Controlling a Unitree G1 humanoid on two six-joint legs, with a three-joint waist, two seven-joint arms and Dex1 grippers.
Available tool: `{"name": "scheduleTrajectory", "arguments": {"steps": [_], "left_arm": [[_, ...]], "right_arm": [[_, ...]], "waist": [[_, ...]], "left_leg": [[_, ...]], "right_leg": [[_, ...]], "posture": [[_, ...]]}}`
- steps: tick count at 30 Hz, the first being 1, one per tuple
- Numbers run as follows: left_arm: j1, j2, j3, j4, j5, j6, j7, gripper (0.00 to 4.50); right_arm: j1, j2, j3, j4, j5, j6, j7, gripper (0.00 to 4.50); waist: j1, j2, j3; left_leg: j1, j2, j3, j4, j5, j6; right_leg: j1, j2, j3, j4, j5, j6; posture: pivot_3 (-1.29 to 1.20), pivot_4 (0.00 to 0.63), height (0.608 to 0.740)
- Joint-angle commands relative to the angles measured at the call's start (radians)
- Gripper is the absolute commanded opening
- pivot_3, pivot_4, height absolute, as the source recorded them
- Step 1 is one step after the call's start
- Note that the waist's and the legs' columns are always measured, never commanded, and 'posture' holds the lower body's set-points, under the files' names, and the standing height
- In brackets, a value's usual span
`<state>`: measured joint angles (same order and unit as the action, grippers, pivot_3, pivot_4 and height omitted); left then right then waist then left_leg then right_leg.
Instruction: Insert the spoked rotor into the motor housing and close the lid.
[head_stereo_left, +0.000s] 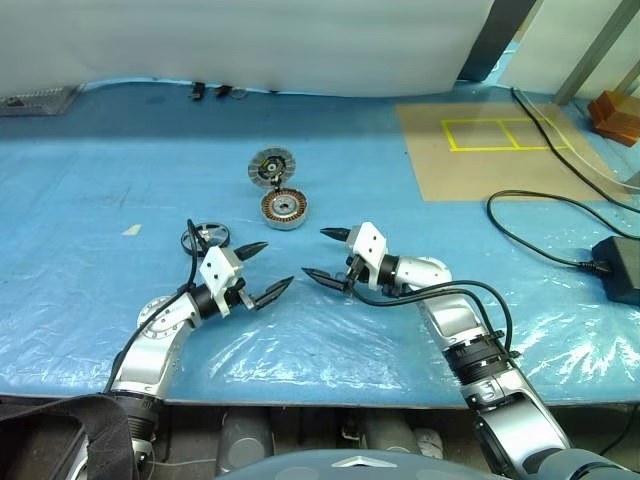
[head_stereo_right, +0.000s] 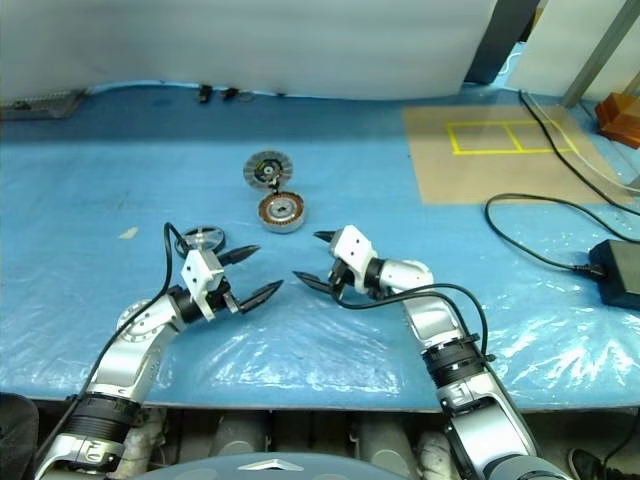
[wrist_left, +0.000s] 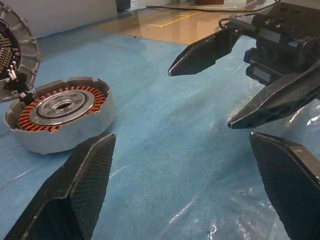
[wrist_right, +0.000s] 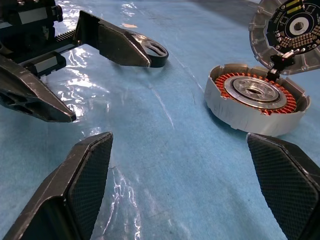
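The motor housing (head_stereo_left: 284, 208) sits mid-table with its copper windings showing. Its lid (head_stereo_left: 270, 167) stands tilted up at the housing's far edge, grey segmented face toward me. The spoked rotor (head_stereo_left: 205, 238) lies flat on the blue sheet to the housing's left, just behind my left gripper (head_stereo_left: 273, 267). That gripper is open and empty, pointing right. My right gripper (head_stereo_left: 316, 253) faces it from the right, also open and empty. Both hover in front of the housing (wrist_right: 255, 97), touching nothing. In the right wrist view the rotor (wrist_right: 152, 50) peeks out past a left finger.
A blue plastic sheet (head_stereo_left: 100, 200) covers the table. A brown board with yellow tape (head_stereo_left: 490, 150) lies at the back right. Black cables (head_stereo_left: 540, 215) and a black power adapter (head_stereo_left: 620, 268) rest at the right edge. An orange object (head_stereo_left: 615, 112) sits at the far right.
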<state>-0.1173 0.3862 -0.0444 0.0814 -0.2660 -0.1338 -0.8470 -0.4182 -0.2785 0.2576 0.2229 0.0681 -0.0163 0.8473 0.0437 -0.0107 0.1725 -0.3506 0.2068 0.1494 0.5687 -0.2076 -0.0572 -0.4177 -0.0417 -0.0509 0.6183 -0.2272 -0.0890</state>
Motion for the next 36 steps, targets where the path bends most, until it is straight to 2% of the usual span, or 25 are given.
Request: {"name": "scheduleTrajectory", "arguments": {"steps": [1,11,17,23,32,36], "left_arm": [[-0.021,0.004,0.005,-0.013,-0.003,-0.022,-0.008,4.5],[-0.029,0.0,0.004,-0.011,-0.004,-0.021,-0.012,4.5],[-0.007,0.004,0.022,-0.013,-0.008,-0.032,0.0,4.5],[0.008,0.008,0.036,-0.021,-0.006,-0.038,0.021,4.5],[0.108,-0.004,0.082,-0.077,0.005,-0.063,0.108,4.5],[0.166,-0.017,0.091,-0.123,0.014,-0.072,0.16,4.5]], "right_arm": [[-0.001,0.001,-0.002,-0.024,0.002,-0.023,-0.004,4.49],[0.008,-0.007,0.001,-0.035,0.001,-0.021,0.002,4.49],[-0.065,0.016,-0.01,-0.007,0.021,0.018,0.014,4.49],[-0.285,0.084,0.0,0.155,0.003,0.105,0.016,4.49],[-0.653,0.149,0.099,0.631,-0.168,0.111,0.039,4.49],[-0.761,0.189,0.115,0.808,-0.22,0.061,0.038,4.49]], "waist": [[0.0,0.0,0.0],[-0.001,0.0,0.0],[-0.003,0.0,0.0],[-0.004,0.0,0.0],[-0.004,0.001,0.0],[-0.004,0.002,0.001]], "left_leg": [[0.0,0.0,0.0,0.0,0.0,0.0],[0.0,0.0,0.0,0.0,0.0,0.0],[0.0,0.0,0.0,0.001,0.0,0.0],[0.001,0.0,0.0,0.001,0.0,0.0],[0.0,0.001,0.0,0.001,0.0,0.0],[-0.001,0.002,0.0,0.001,0.0,0.0]], "right_leg": [[0.0,0.0,0.0,0.0,0.0,0.0],[0.0,0.0,0.0,0.0,0.0,0.0],[0.0,0.0,0.0,0.001,0.0,0.0],[0.0,0.0,0.0,0.002,0.0,0.0],[-0.003,0.0,0.0,0.002,0.0,-0.001],[-0.005,0.0,0.0,0.003,0.0,-0.001]], "posture": [[0.0,0.15,0.74],[0.0,0.15,0.74],[0.0,0.15,0.74],[0.0,0.15,0.74],[0.0,0.15,0.74],[0.0,0.15,0.74]]}}
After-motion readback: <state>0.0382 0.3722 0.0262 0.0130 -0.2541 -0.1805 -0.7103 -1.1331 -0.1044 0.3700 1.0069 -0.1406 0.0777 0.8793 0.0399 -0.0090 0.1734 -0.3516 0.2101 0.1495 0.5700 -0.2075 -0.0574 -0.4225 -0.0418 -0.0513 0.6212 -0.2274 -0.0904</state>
